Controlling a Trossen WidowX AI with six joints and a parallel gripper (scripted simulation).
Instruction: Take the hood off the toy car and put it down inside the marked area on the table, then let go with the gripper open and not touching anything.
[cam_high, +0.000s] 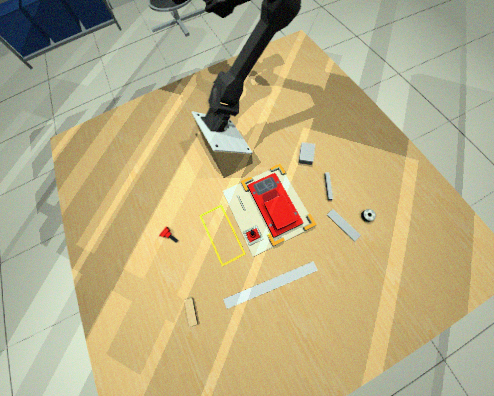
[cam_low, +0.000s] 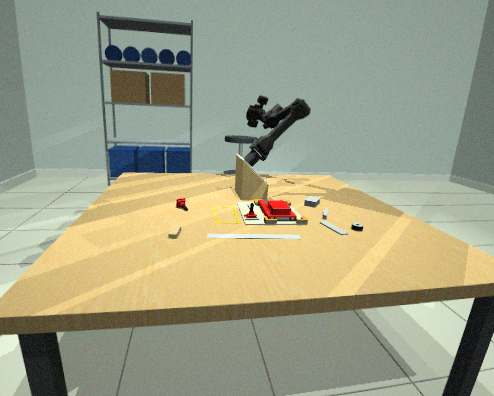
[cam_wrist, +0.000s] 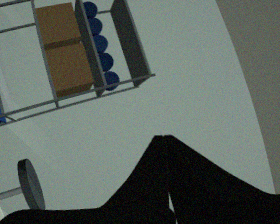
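Note:
The toy car (cam_high: 276, 205) (cam_low: 279, 209) is a flat red body on a white board, between orange corner brackets. A raised red panel (cam_high: 280, 211) (cam_low: 279, 206) sits on it and looks like the hood; a grey window piece lies at the body's far end. The marked area (cam_high: 211, 240) (cam_low: 228, 223) is a yellow outline on the table left of the board, with nothing inside. My gripper (cam_wrist: 161, 143) is raised high behind the car, far from it, above the back of the table. Its fingers meet in the wrist view, shut with nothing visible between them.
A red joystick-like piece (cam_high: 253, 234) (cam_low: 251, 212) stands on the board's near left. Around the board lie a red-and-black piece (cam_high: 168, 234), a tan block (cam_high: 191, 312), a long grey strip (cam_high: 270, 285), a grey block (cam_high: 307, 153), two shorter strips and a round wheel (cam_high: 368, 213).

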